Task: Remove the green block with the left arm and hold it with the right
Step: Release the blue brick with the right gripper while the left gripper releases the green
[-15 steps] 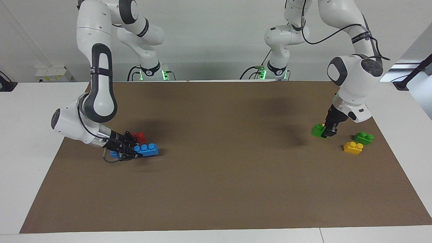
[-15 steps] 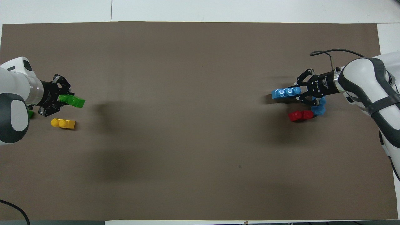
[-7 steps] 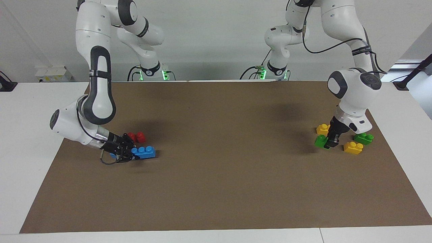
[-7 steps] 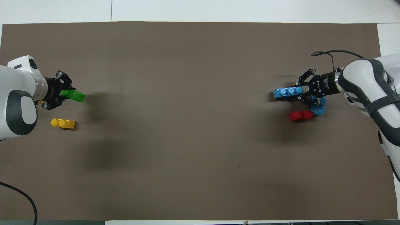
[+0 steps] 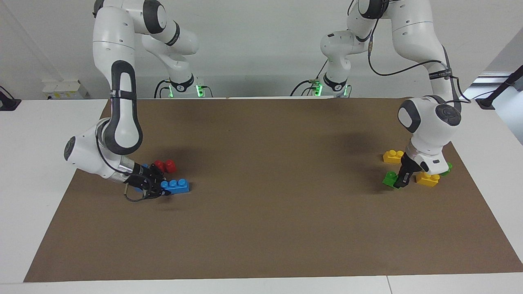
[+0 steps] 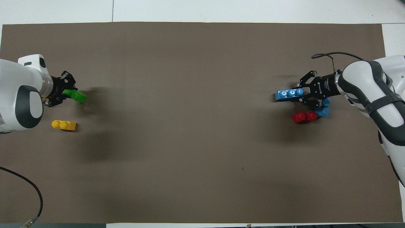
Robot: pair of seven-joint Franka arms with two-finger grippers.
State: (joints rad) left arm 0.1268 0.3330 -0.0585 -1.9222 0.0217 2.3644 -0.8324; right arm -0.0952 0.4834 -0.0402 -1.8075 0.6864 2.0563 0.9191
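Gripping green block (image 5: 390, 178): left claw (image 5: 402, 180)

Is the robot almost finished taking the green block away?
Mostly, it looks. Done: the left gripper has the green block clamped, apart from the yellow bricks beside it. In hand: that block sits low at the mat, and whether it touches I cannot tell. The right gripper is on a blue brick beside the red brick. Left: letting go of both, it seems.
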